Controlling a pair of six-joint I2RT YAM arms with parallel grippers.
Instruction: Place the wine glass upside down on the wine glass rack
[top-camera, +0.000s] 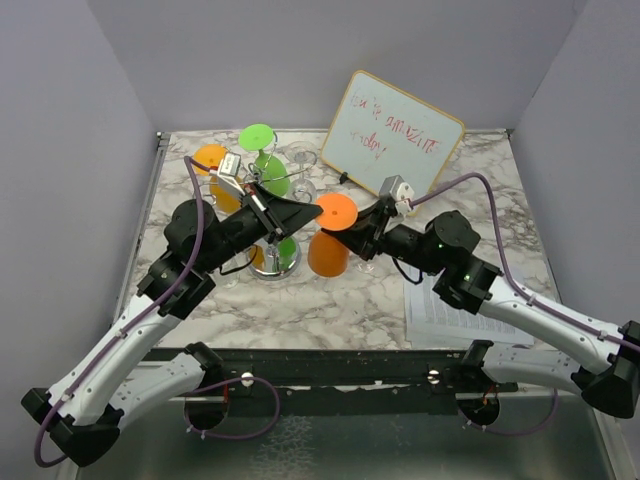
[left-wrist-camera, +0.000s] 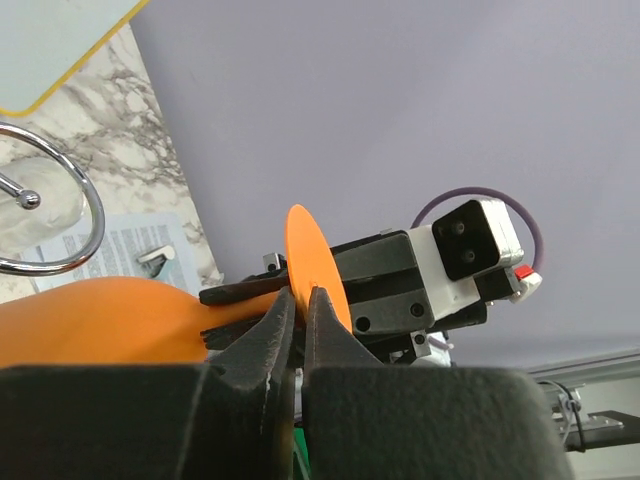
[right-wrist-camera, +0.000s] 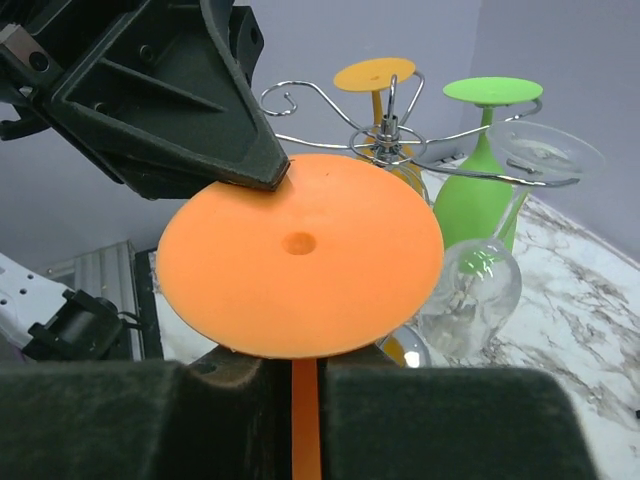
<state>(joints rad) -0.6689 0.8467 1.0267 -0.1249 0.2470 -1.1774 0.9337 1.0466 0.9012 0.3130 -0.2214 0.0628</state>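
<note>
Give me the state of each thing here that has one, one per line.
held orange wine glass, upside down, not on rack
left tool, shut on its foot rim
right tool, shut on its stem
wine glass rack, upright, partly loaded
hung orange wine glass, upside down on rack
green wine glass, upside down on rack
clear wine glass, upside down on rack
whiteboard, propped tilted, written on

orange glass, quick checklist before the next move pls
1. Flip of the orange glass, foot up: ok.
2. Grip of the left hand on the foot's rim: ok.
3. Grip of the right hand on the stem: ok.
4. Glass hung on the rack: not ok, it is beside it.
5. Empty loop on the rack: ok.
6. Room past the clear glass: cannot tell.
</note>
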